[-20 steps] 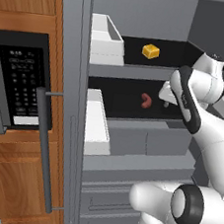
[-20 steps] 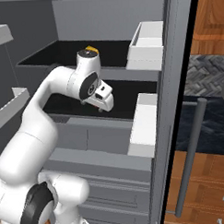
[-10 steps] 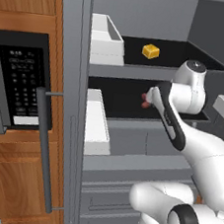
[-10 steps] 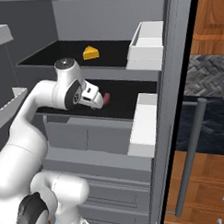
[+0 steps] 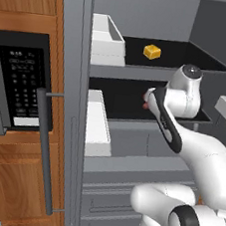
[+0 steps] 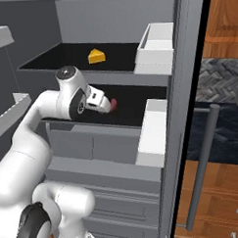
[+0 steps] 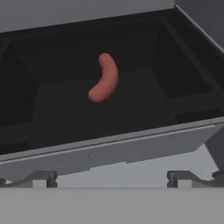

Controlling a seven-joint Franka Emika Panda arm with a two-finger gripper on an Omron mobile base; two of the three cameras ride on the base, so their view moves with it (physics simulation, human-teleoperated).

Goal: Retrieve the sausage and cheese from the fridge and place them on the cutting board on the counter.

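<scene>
Sausage (image 7: 104, 78), reddish-brown and curved, lies on black shelf (image 7: 52, 109).

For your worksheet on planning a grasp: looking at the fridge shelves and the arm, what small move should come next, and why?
Probably ease the gripper forward over the shelf edge toward the sausage. Its jaws stand open and empty, and the sausage lies untouched on the black lower shelf ahead. The cheese sits on the shelf above, so it can wait.

A black microwave (image 5: 18, 81) is set into wooden cabinets (image 5: 7, 172) left of the pincer; wooden cabinetry (image 6: 219, 185) is seen at right.
</scene>
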